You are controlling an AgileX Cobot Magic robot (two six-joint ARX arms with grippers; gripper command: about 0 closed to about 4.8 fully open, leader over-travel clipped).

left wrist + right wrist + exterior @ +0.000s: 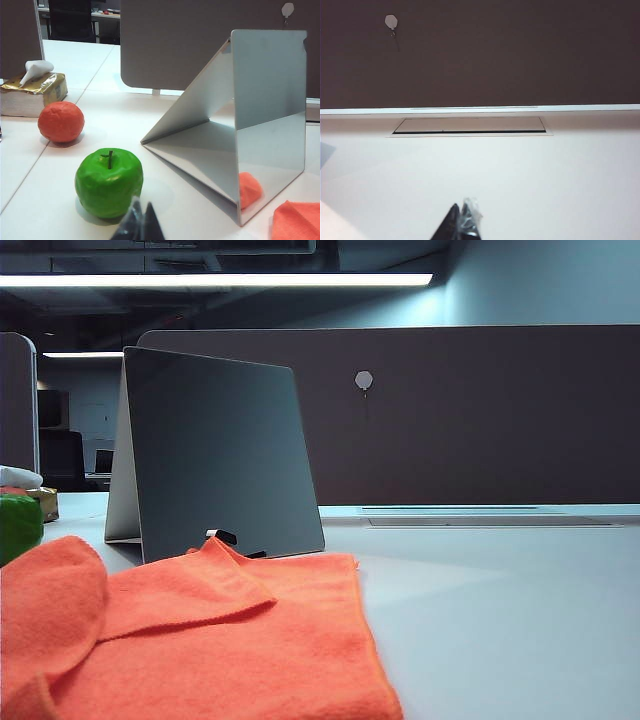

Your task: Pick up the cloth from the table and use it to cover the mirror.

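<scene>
Both closed hands, left (140,225) and right (462,222), show only in wrist views.

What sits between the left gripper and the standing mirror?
In the left wrist view, a glossy green apple sits just beyond the shut left gripper, then bare white table up to the silver-framed mirror.

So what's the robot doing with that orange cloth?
Nothing yet. The cloth lies rumpled on the table in front of the mirror, which stands uncovered on its stand. The left gripper is shut and empty near a green apple, beside the mirror. The right gripper is shut and empty too, over bare table. Neither touches the cloth.
</scene>
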